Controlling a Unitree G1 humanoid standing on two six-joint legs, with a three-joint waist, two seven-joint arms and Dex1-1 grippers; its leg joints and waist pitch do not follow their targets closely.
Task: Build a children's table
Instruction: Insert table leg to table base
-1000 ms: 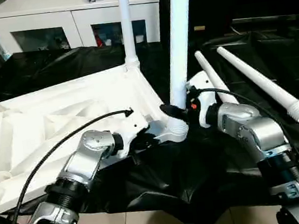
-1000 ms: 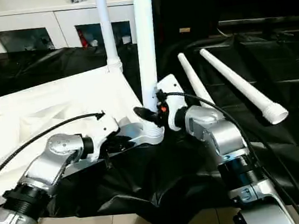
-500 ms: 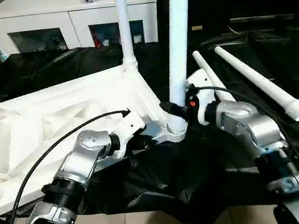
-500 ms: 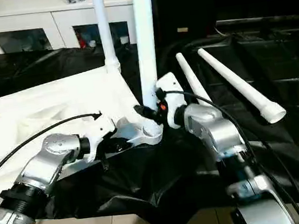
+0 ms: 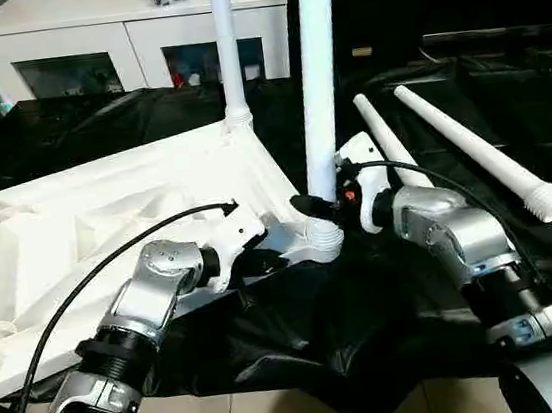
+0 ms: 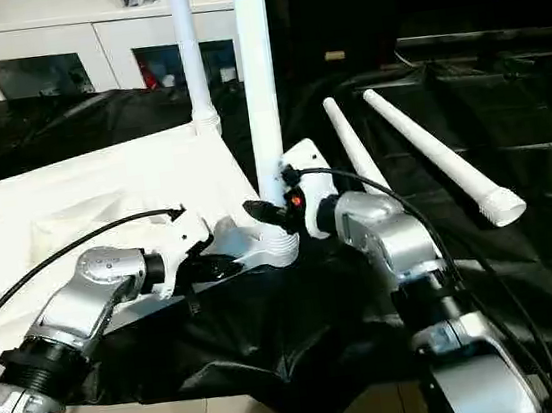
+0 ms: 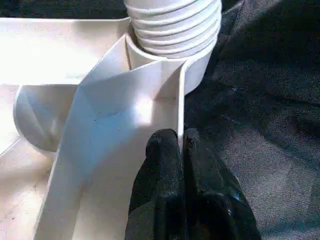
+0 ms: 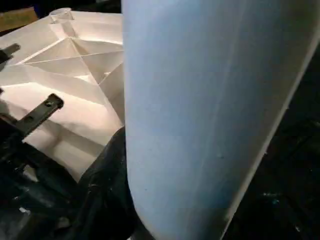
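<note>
1. Black-draped work table (image 5: 503,88), white cabinet (image 5: 135,42) behind.
2. Tabletop (image 5: 87,230) upside down, so sockets face up.
3. Left gripper (image 7: 180,150) clenched on tabletop rim by corner socket (image 5: 322,239), probably steadying.
4. Right gripper (image 5: 314,205) grasping upright leg (image 5: 317,70) seated there.
5. One leg (image 5: 227,41) fitted at far corner; two spare legs (image 5: 470,147) lying flat nearby.

A plain white tabletop (image 5: 105,212) and four white legs, two standing (image 5: 319,80) and two loose (image 5: 471,152), are showing against a glossy black cloth (image 5: 302,334). Silver forearms (image 5: 147,303) are carrying black fingers (image 7: 172,165); a white cabinet (image 5: 123,29) is standing behind.
</note>
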